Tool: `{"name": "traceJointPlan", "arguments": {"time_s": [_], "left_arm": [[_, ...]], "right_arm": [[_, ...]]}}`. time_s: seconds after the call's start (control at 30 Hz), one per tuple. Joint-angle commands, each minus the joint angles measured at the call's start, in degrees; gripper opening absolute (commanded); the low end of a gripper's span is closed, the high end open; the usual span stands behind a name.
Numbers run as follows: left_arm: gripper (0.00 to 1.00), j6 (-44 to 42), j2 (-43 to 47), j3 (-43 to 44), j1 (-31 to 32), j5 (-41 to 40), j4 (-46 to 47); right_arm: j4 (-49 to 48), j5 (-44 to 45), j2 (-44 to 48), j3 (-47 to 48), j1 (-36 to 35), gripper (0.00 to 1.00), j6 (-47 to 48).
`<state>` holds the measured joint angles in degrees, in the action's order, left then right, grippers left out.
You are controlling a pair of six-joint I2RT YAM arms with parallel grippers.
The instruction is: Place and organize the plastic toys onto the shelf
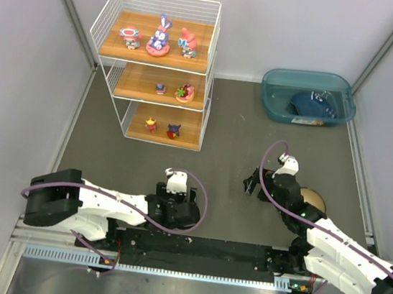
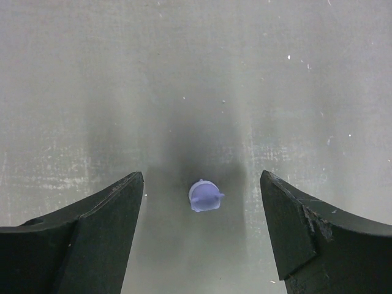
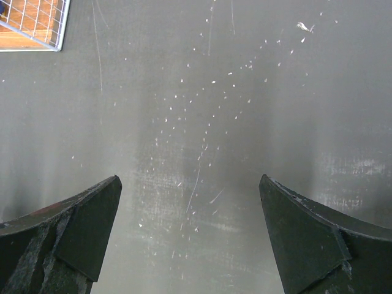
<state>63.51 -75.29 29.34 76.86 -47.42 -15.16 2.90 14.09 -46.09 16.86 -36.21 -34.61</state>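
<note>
The white wire shelf (image 1: 116, 93) stands at the far left with three wooden boards. Three figurines, one of them purple (image 1: 159, 37), stand on the top board. Two small toys (image 1: 184, 92) are on the middle board and two (image 1: 174, 130) on the bottom one. A tiny purple bit (image 2: 205, 196) lies on the grey table. My left gripper (image 2: 202, 179) is open and is tilted over it, a finger on each side and apart from it. In the top view the left gripper (image 1: 175, 198) slants forward and hides the bit. My right gripper (image 3: 190, 180) is open and empty over bare table, right of centre (image 1: 253, 183).
A teal translucent bin (image 1: 272, 102) at the far right holds a dark blue item (image 1: 311, 104). A tan round bowl (image 1: 316, 201) sits just behind the right arm. A corner of the shelf (image 3: 30, 24) shows at the right wrist view's top left. Walls close in both sides.
</note>
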Motion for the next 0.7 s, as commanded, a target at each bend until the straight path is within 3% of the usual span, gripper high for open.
{"name": "traceJointPlan", "arguments": {"time_s": [0.0,0.37,0.67], "left_arm": [[0.82,1.26,-2.75,3.7,1.88,-1.54,-2.15],[0.69,13.03,-9.79,8.62,4.79,-0.48,-12.17],[0.63,16.03,-11.28,9.5,4.79,-1.98,-15.96]], "right_arm": [[-1.67,0.42,0.47,0.1,0.61,0.96,0.42],[-1.58,0.42,0.56,0.1,0.52,0.97,0.33],[-1.66,0.42,0.47,0.19,0.52,0.97,0.25]]}}
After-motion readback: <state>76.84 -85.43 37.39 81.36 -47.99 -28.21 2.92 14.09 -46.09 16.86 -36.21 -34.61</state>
